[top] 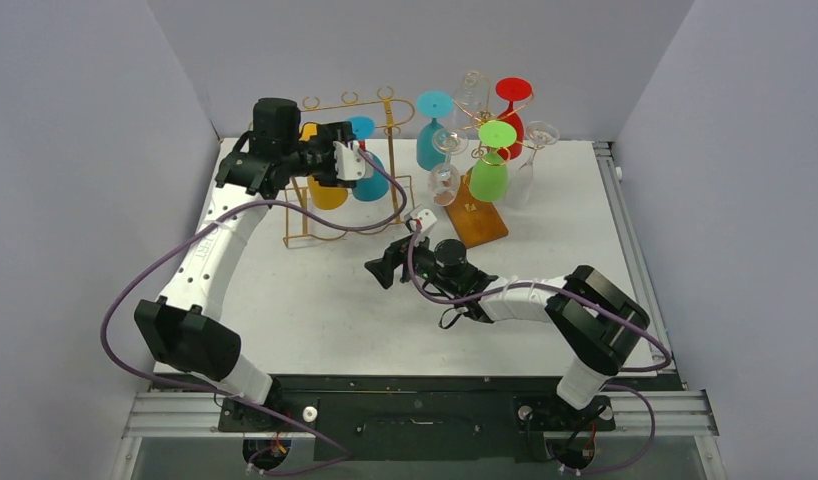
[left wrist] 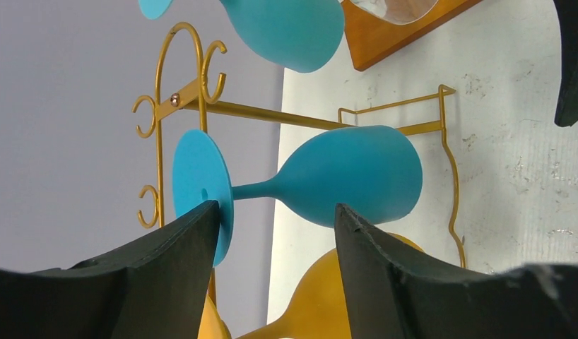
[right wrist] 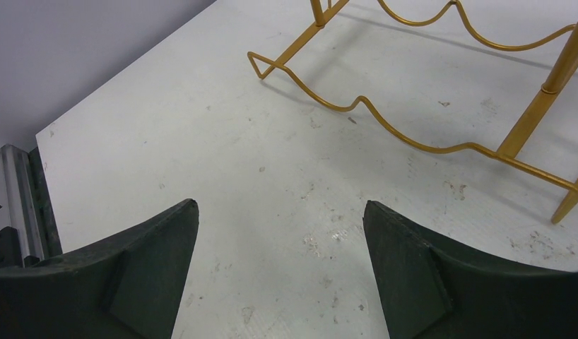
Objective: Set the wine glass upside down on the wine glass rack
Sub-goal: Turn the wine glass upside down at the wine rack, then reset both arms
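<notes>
Left wrist view | teal wine glass [left wrist: 357, 173] hangs inverted on rack [left wrist: 159, 106], 11 o'clock on tabletop [top: 315, 310] | left pincer [left wrist: 277, 208] spread around stem | right pincer [right wrist: 280, 205] spread | we should retreat straight, sparing its foot.

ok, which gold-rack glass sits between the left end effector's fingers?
The teal glass: its stem runs between the fingers; the yellow glass hangs beside it.

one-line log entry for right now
left gripper: open at blue wine glass stem | glass: hanging upside down on gold wire rack | right gripper: open over table
</notes>
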`<state>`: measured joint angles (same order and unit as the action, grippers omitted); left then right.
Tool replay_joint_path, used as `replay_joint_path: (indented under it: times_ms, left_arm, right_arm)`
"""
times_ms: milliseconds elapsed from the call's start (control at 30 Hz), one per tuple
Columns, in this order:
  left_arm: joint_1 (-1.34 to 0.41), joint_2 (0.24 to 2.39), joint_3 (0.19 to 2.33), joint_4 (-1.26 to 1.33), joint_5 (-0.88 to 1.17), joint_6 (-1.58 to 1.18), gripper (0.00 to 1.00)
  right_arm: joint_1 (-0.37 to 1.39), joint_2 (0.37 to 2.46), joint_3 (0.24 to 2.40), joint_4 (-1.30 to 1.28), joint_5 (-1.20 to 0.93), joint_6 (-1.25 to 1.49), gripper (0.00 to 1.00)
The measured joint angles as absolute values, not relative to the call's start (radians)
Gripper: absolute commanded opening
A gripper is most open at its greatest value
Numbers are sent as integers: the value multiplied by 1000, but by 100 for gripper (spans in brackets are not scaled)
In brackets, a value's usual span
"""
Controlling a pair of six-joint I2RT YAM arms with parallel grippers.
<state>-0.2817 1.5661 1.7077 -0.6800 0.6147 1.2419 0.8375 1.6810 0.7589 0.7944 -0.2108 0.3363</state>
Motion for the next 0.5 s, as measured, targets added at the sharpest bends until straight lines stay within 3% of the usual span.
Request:
replay_joint_path:
  times_ms: [200, 333, 500]
  left_arm:
    - [-295, 1545, 1692, -694, 602, 1214, 77]
    - [-300, 1523, 1691, -694, 600, 1169, 96]
    - [-300, 1465, 1691, -668, 598, 1074, 96]
  right_arm:
    - [838, 1637, 733, 781, -194, 326, 82]
    - [834, 1575, 704, 753, -185, 317, 82]
    - [809, 1477, 660, 706, -173, 294, 82]
